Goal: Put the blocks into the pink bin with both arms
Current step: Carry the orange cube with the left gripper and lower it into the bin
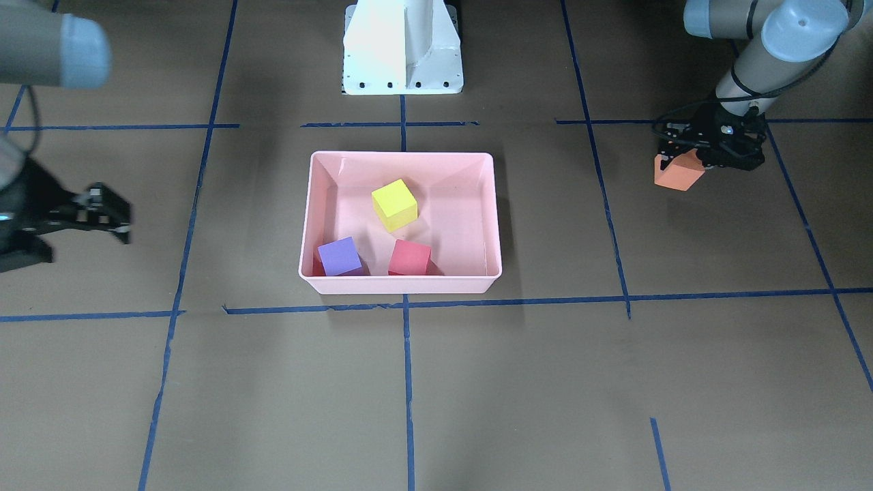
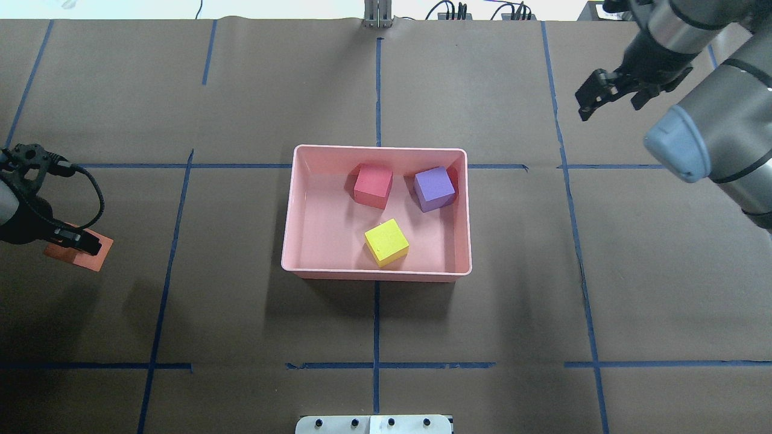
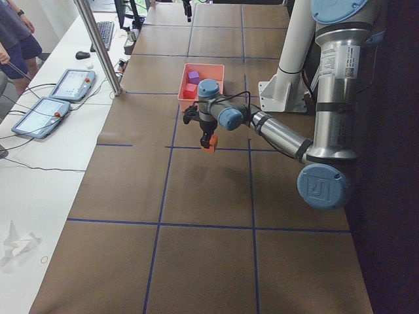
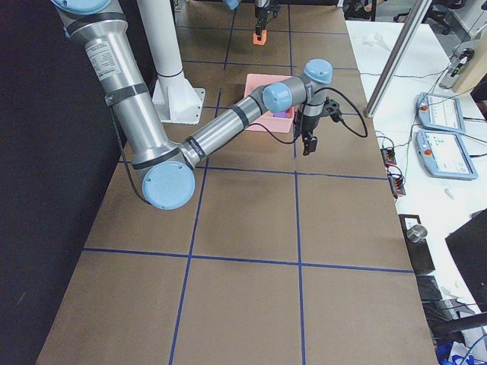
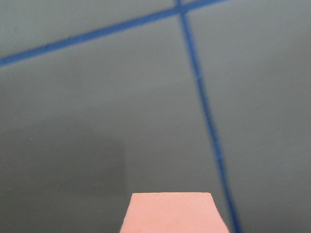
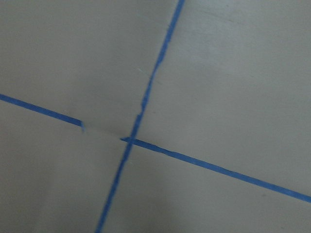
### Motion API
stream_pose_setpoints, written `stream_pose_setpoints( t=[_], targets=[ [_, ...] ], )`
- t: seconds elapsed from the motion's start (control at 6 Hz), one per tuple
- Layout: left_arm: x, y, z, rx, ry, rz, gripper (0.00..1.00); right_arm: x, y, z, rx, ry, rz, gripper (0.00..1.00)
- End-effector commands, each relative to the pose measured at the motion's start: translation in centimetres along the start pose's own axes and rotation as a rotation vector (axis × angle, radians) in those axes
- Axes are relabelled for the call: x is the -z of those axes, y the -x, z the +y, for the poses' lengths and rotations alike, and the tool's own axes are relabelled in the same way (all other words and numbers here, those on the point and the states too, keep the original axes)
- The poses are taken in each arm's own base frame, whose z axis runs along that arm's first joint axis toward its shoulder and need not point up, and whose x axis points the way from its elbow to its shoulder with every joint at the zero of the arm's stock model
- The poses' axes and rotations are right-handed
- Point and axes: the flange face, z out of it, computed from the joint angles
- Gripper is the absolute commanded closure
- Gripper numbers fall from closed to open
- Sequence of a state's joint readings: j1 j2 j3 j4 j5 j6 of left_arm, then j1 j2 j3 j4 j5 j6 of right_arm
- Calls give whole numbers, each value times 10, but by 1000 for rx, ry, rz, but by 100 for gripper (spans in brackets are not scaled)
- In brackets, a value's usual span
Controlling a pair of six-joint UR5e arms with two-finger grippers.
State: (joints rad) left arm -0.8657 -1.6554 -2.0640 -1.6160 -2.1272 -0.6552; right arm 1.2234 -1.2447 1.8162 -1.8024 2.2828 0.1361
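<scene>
The pink bin (image 2: 377, 274) sits mid-table and also shows in the front view (image 1: 402, 286). In it lie the yellow-green block (image 2: 386, 242) (image 1: 394, 204), the purple block (image 2: 434, 188) (image 1: 339, 256) and the red-pink block (image 2: 373, 185) (image 1: 410, 258). My left gripper (image 2: 75, 241) (image 1: 684, 158) is shut on the orange block (image 2: 84, 256) (image 1: 677, 174), far to the bin's left and seemingly a little above the table. The orange block fills the bottom of the left wrist view (image 5: 172, 213). My right gripper (image 2: 606, 99) (image 1: 119, 221) is open and empty, far right of the bin.
Brown paper with blue tape lines covers the table (image 2: 241, 313). The white pedestal base (image 1: 402, 48) stands behind the bin on the robot's side. The right wrist view shows only a crossing of tape lines (image 6: 129, 140). Tablets and a pole (image 3: 98, 46) stand past the table's far edge.
</scene>
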Motion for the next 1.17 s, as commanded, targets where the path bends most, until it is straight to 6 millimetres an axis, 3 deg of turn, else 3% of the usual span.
stream_pose_setpoints(
  t=[0.0,0.17,0.33,0.5,0.67,0.83,1.0],
  targets=[
    [67,-102,-55,127,-19,28,58,7,-119,88,129,15,12,0],
    [85,-162,-65,202,0,47,58,4,-171,143,164,34,13,0],
    [75,-215,-64,239,32,76,58,1,-204,190,155,43,-1,0],
    [64,-257,-79,269,0,56,58,-8,-223,228,109,58,-19,0],
    [38,-287,-77,267,2,40,57,-16,-230,249,112,62,-20,0],
    [29,-292,-81,268,6,39,45,-21,-233,255,107,63,-20,0],
    [24,-304,-95,274,12,30,42,-20,-232,255,106,61,-21,0]
  ],
)
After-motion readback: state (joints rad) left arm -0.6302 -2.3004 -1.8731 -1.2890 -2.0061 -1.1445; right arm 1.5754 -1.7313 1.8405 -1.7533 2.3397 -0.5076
